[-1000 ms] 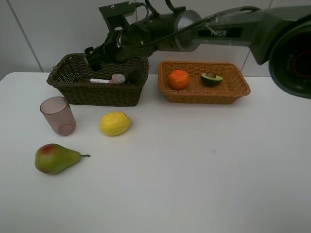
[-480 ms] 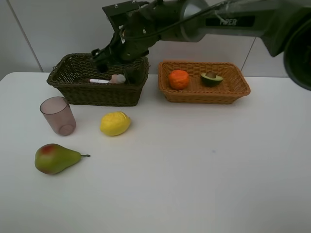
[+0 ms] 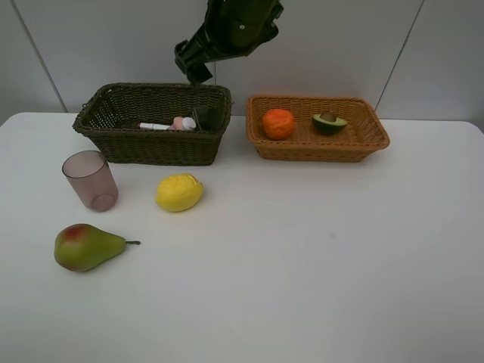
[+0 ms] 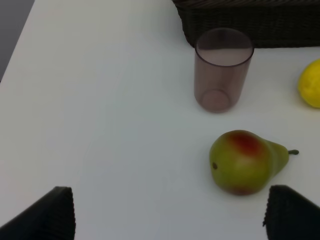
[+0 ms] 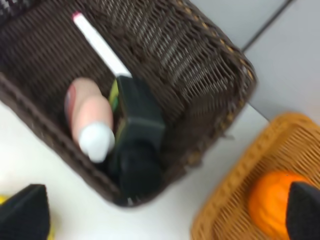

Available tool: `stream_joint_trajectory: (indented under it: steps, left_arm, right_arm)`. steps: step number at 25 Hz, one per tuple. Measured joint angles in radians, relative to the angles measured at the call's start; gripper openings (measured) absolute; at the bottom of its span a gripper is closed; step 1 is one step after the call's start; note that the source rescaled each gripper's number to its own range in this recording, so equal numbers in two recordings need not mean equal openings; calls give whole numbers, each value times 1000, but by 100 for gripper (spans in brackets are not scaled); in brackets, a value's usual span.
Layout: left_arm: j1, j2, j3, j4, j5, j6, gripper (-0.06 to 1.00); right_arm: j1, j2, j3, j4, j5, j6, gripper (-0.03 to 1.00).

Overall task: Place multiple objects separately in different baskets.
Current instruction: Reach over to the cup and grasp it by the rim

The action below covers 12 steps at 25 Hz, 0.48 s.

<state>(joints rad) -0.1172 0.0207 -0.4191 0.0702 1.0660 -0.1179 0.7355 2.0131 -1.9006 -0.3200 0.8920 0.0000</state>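
Observation:
The dark brown basket [image 3: 155, 145] holds a white marker [image 3: 155, 126], a pink bottle [image 3: 181, 122] and a dark pump bottle [image 3: 205, 117]. My right gripper [image 3: 194, 66] hangs open and empty above this basket's back rim. In the right wrist view the pump bottle [image 5: 135, 145], pink bottle [image 5: 87, 117] and marker [image 5: 100, 47] lie below its spread fingers [image 5: 22, 212]. The tan basket [image 3: 318, 150] holds an orange [image 3: 278, 123] and an avocado half [image 3: 330, 122]. A pear [image 4: 243, 161], cup [image 4: 222, 70] and lemon [image 4: 310, 82] rest on the table ahead of my open left gripper [image 4: 170, 215].
In the exterior high view the cup [image 3: 91, 180], lemon [image 3: 179, 192] and pear [image 3: 85, 246] stand in front of the dark basket on the white table. A grey wall rises right behind both baskets.
My right arm has risen out of the dark basket and pulled up and to the right. The items in the basket stayed in place.

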Motion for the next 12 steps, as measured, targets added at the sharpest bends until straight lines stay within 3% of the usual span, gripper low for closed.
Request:
stream_joint_trajectory:
  steps: [6,12]
  left_arm:
    - [0,0,0,0,0,0,100]
    - [0,0,0,0,0,0,100]
  right_arm:
    - [-6,-127,0,15,155,-82,100]
    - [-69,-283,85,175,230,-239,100]
